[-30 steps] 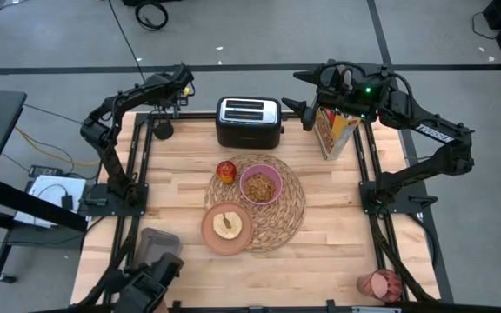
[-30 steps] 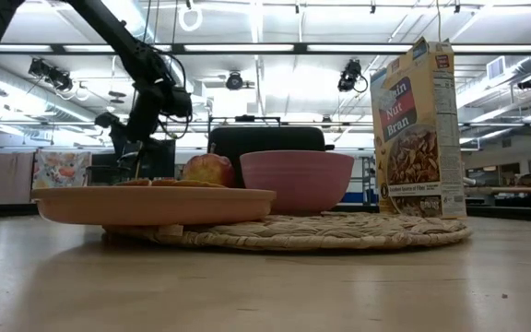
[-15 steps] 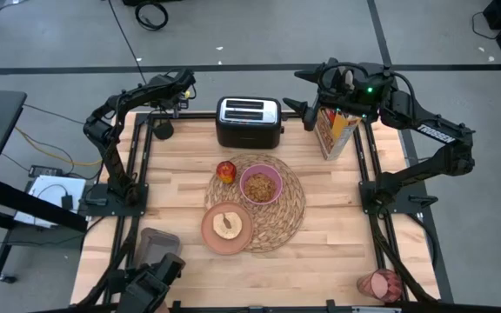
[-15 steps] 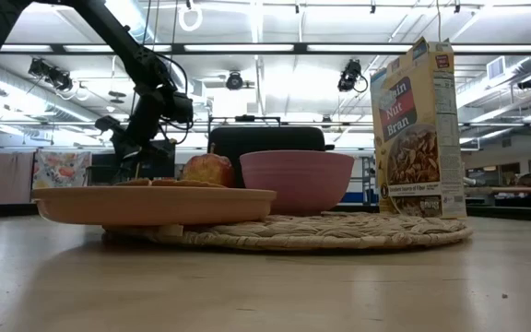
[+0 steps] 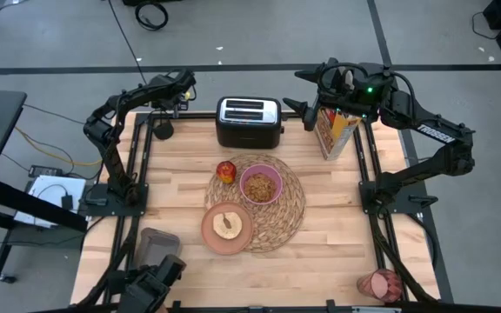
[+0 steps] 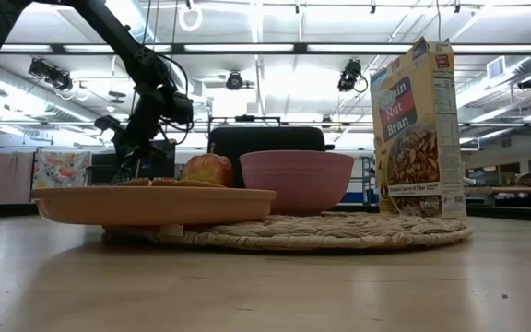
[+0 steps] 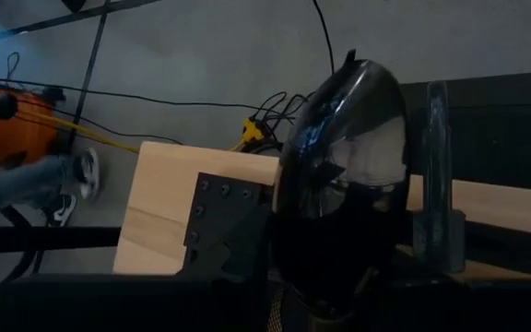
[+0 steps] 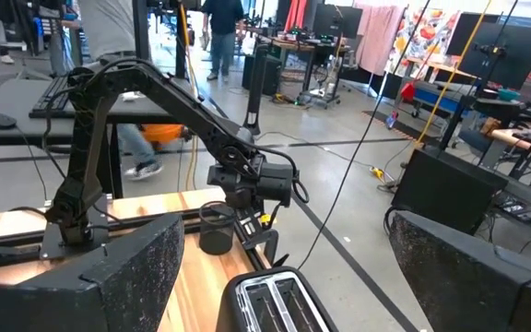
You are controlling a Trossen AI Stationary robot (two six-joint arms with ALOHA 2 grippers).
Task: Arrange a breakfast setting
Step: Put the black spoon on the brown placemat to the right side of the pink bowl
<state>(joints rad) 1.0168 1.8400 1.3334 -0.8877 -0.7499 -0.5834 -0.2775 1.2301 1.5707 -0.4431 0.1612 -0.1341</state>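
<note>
Found the left hand [image 5: 177,87] above a dark cup [image 5: 162,130] at the surface's [image 5: 320,248] far-left corner, grip impossible to tell, and the right hand [image 5: 303,91] spread wide near the toaster [image 5: 249,120].

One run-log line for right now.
left tool: at spoon in dark cup | right tool: open, between toaster and cereal box | tumbler: off placemat

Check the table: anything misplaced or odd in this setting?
The translucent pink tumbler sits off the placemat, alone at the table's near right corner. The plate overhangs the placemat's edge. The left gripper hovers over a dark cup at the far left corner.
</note>
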